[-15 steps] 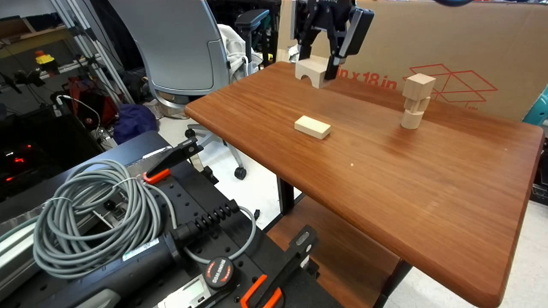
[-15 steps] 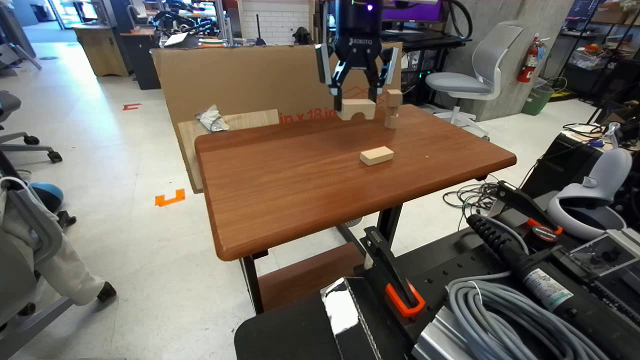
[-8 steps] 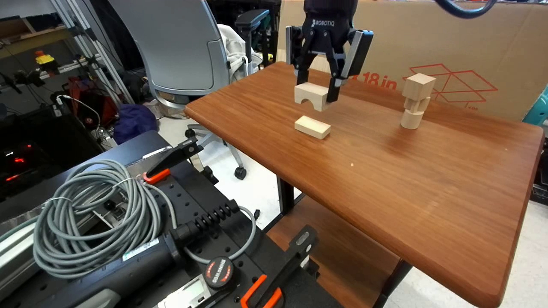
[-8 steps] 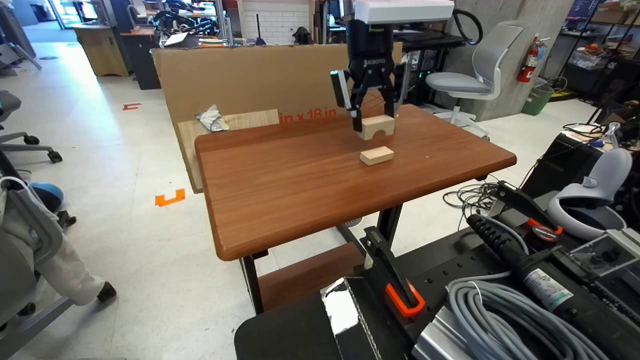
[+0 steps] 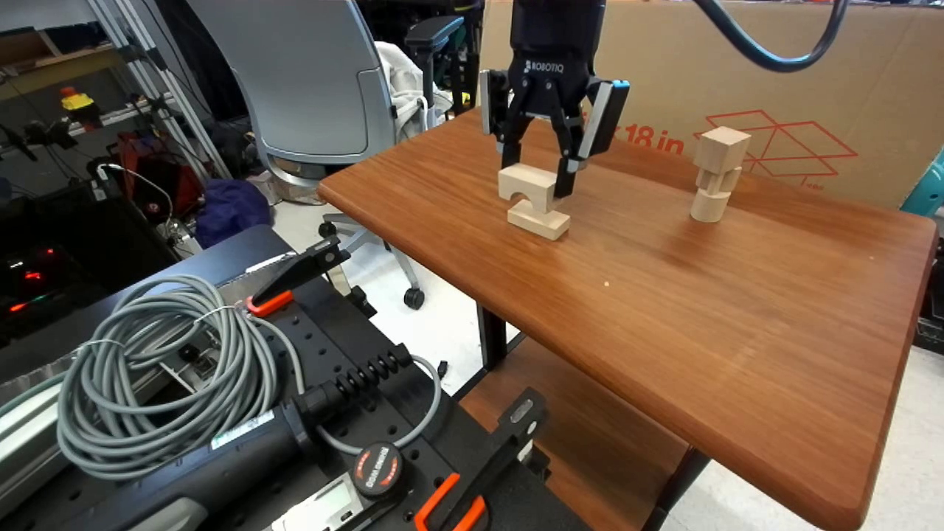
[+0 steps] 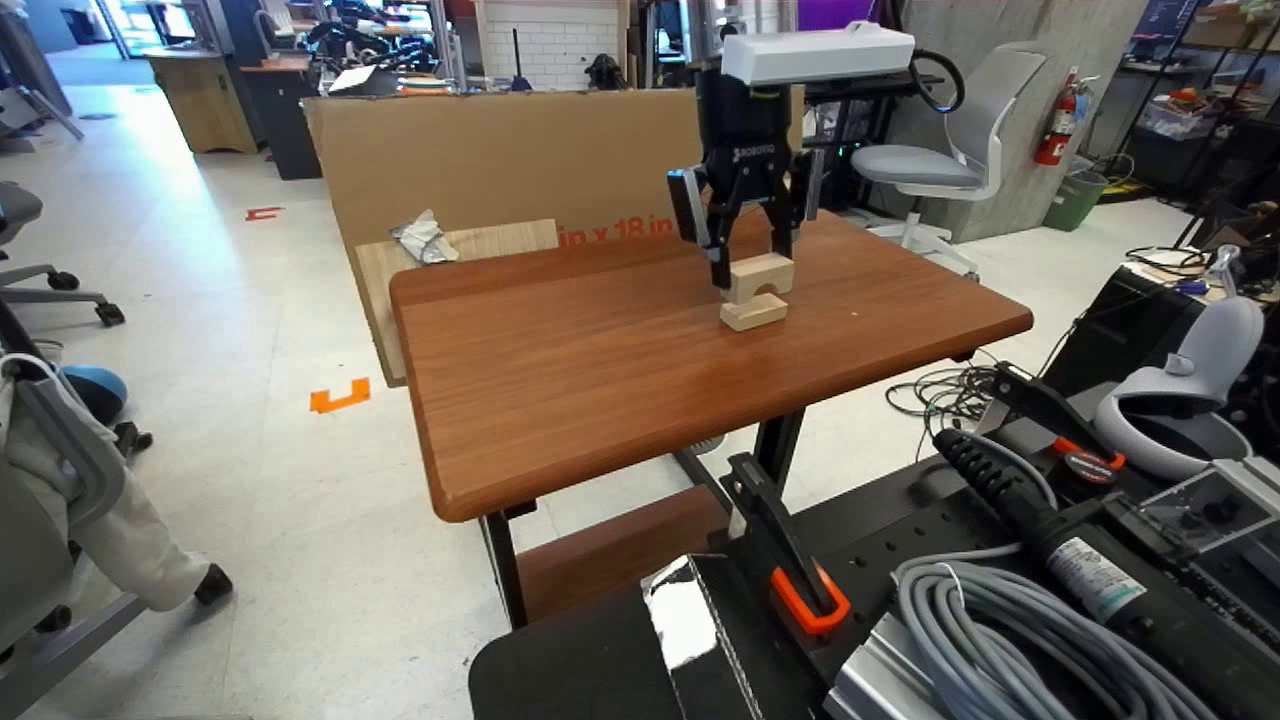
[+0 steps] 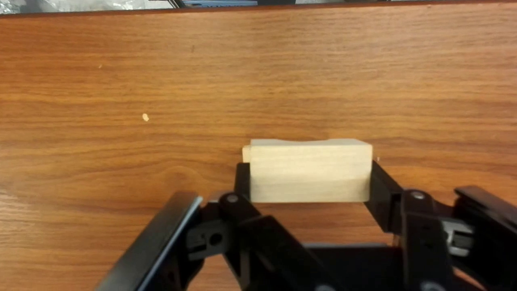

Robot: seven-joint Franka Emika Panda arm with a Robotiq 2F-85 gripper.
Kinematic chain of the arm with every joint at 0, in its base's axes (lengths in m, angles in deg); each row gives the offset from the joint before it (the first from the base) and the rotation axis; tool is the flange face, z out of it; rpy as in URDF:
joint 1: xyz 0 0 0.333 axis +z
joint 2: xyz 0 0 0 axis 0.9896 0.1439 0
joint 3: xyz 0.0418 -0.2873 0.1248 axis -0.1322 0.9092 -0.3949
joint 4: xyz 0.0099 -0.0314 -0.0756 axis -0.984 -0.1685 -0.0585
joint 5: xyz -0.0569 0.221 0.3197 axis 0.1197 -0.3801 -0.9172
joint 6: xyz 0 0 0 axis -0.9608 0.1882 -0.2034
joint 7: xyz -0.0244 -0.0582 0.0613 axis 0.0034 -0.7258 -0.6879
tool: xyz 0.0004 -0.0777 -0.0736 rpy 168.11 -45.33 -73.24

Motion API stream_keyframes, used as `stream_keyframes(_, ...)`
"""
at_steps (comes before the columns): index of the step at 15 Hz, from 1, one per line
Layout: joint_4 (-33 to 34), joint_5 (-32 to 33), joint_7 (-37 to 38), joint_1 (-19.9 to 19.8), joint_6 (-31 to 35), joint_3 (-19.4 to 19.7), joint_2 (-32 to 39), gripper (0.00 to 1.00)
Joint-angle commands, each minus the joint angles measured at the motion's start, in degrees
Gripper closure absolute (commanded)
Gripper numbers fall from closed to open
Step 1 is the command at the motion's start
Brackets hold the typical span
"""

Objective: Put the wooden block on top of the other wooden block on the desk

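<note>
My claw [image 5: 538,174] is gripping the wooden block [image 7: 311,173] by both ends. I am holding it over the other wooden block [image 6: 752,317], contact unclear.

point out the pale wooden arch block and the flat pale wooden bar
Pale wooden arch block [image 7: 311,173]: in the wrist view, on its top face.
Flat pale wooden bar [image 5: 532,226]: in an exterior view, on its long side.
</note>
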Motion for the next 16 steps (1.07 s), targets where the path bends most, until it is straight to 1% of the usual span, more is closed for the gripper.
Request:
stream_keyframes(1, -1.3, 1.48, -1.97, -0.03, 3.51, 0.25, -0.75, 0.58)
stream_keyframes(7, -1.59, 4.16, -3.73, 0.55, 6.26, 0.71, -0.28, 0.58)
stream_keyframes(11, -2.15, 6.52, -4.43, 0.58, 5.81, 0.6, -0.07, 0.58)
stream_keyframes(16, -2.57, 6.51, -5.8, 0.43, 5.32, 0.02, -0.03, 0.58)
